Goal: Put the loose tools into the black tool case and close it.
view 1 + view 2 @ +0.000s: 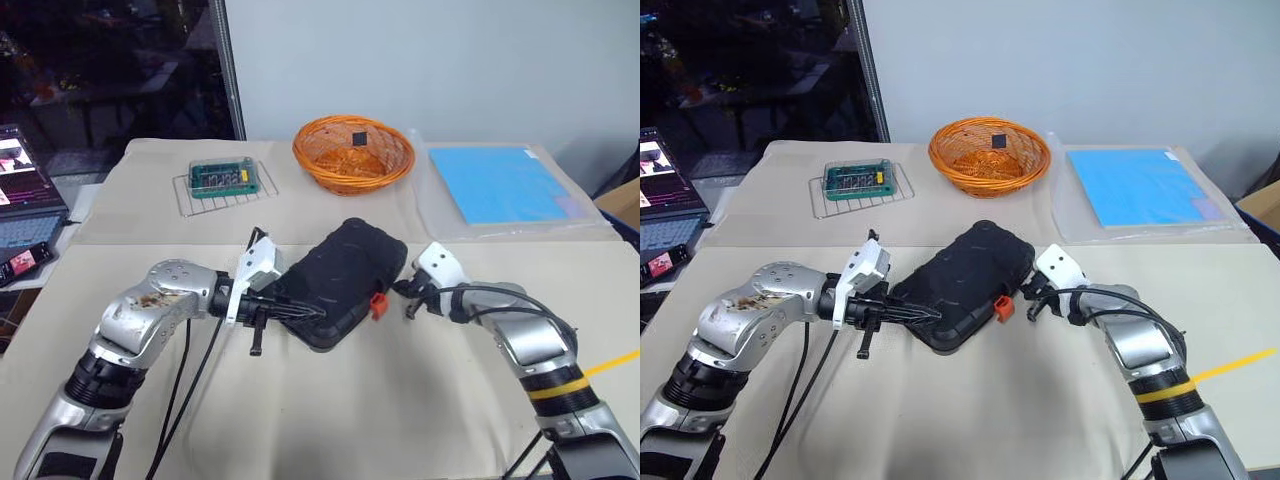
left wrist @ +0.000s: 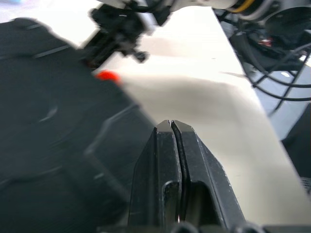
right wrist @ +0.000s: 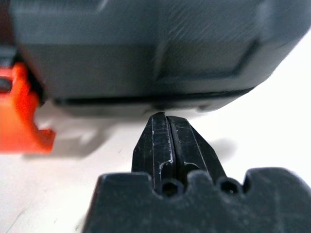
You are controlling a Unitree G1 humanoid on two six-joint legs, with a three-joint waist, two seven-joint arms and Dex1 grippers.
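Note:
The black tool case (image 1: 340,280) lies shut and slanted in the middle of the table, its red latch (image 1: 378,303) on the near right edge. The loose tools are out of view. My left gripper (image 1: 320,312) is shut with nothing between its fingers, which lie along the case's near left edge (image 2: 73,145). My right gripper (image 1: 405,292) is shut and empty just right of the latch; in the right wrist view its fingertips (image 3: 160,121) sit close in front of the case's side wall (image 3: 146,48), with the latch (image 3: 19,116) beside them.
An orange wicker basket (image 1: 353,155) stands behind the case. A wire rack with a green device (image 1: 225,180) is at the back left and a blue sheet (image 1: 500,185) at the back right. A laptop (image 1: 25,190) sits off the table's left edge.

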